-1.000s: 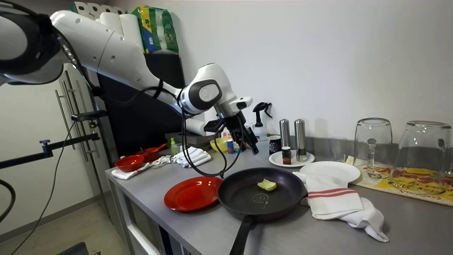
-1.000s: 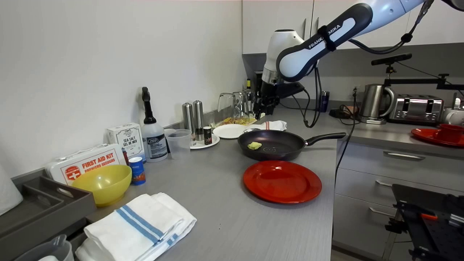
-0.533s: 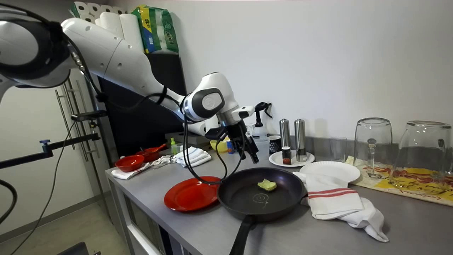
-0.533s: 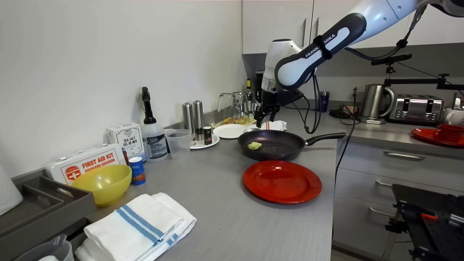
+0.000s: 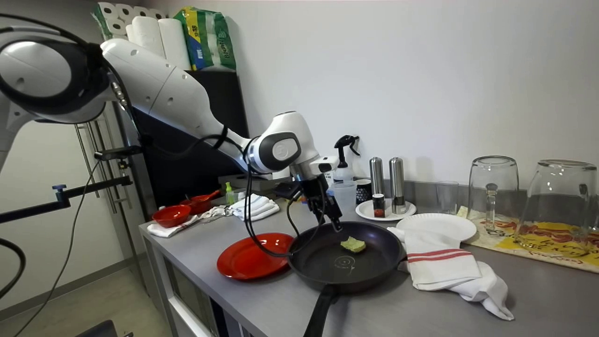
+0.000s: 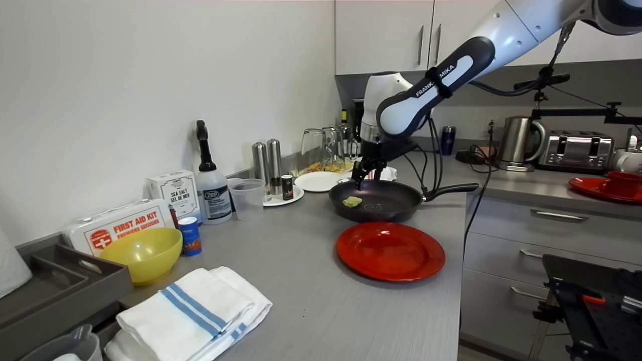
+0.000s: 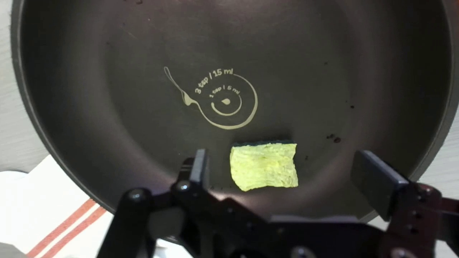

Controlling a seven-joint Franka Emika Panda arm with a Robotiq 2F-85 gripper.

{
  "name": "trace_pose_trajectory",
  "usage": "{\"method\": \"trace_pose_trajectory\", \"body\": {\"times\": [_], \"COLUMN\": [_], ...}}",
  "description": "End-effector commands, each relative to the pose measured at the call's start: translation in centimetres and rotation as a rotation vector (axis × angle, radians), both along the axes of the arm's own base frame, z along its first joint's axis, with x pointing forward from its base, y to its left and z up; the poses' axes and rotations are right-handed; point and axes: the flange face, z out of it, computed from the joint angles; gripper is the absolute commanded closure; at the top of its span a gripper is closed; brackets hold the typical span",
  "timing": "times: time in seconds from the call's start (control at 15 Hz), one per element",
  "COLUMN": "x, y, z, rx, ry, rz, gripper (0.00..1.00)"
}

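Note:
My gripper point(image 7: 281, 157) is open and empty, pointing down over a black frying pan point(image 7: 304, 82). A small yellow-green sponge-like piece with a dark edge point(image 7: 264, 166) lies in the pan. In the wrist view it appears between the two fingers, nearer the left one, with gaps on both sides. In both exterior views the fingertips point(image 5: 331, 224) point(image 6: 366, 181) are low over the pan point(image 5: 323, 262) point(image 6: 388, 203), close to the piece point(image 5: 353, 244) point(image 6: 352, 201) but apart from it. The pan's printed measuring rings show in the wrist view.
A red plate point(image 5: 252, 257) point(image 6: 390, 250) sits beside the pan. A white towel with red stripes point(image 5: 440, 267) lies against its other side. A paper plate point(image 5: 437, 227), steel grinders point(image 5: 397, 185) and glass pitchers point(image 5: 492, 192) stand along the wall. The arm's cables hang over the pan rim.
My arm and gripper have moved steadily down, from well above the pan to just over it. The pan, the yellow-green piece and the plates have not moved.

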Motion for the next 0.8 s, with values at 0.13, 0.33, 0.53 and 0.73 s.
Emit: {"method": "trace_pose_trajectory", "body": {"times": [0.13,0.33,0.53,0.73], "x": [1.13,1.28,1.38,0.77], "y": [-0.17,-0.28,-0.25,-0.37], "z": [-0.25,-0.17,-0.20,-0.24], "rx": [0.002,-0.003,0.011,0.002], "ry": [-0.038,-0.052,-0.056,-0.033], "rz": [-0.019,-0.018,-0.032,-0.012], "gripper": [0.00,0.00,0.00,0.00]}}
